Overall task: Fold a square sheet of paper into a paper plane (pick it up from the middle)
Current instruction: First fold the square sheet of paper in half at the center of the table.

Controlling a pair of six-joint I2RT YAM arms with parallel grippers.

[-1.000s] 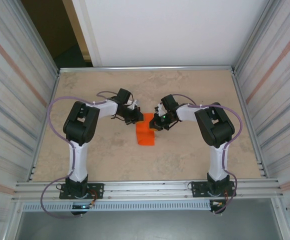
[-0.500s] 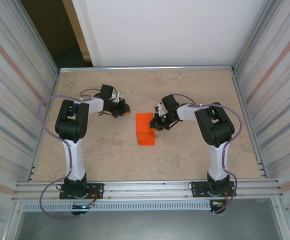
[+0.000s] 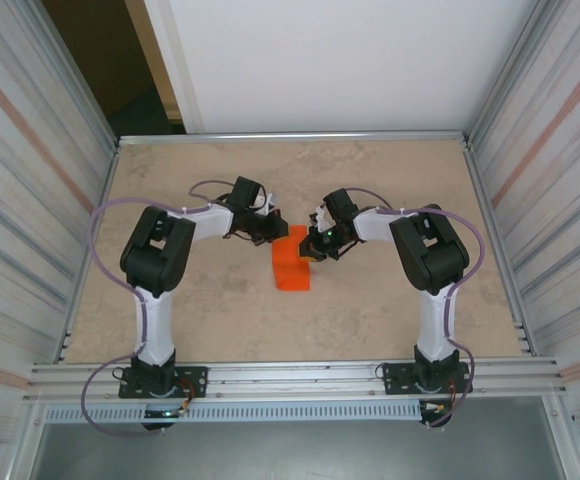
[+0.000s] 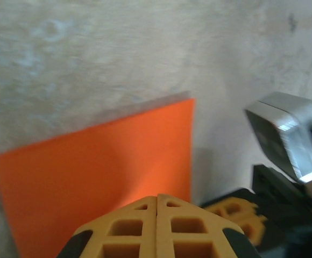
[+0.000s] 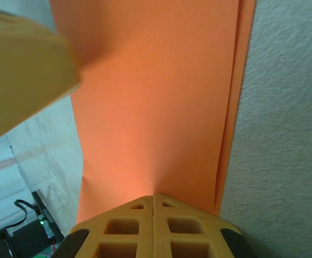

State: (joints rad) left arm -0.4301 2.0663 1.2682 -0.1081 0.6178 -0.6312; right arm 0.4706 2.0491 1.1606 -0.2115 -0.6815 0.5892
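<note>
One change, left jaws back at orange paper (image 3: 291,268)

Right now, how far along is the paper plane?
Done: the orange paper lies folded into a narrow rectangle, with two layers showing along one edge in the right wrist view. In hand: the left hand and right hand, both shut, sit at its far end, apparently pressing it down. Left: there is no pointed nose or wing crease yet, so most folds remain.
</note>
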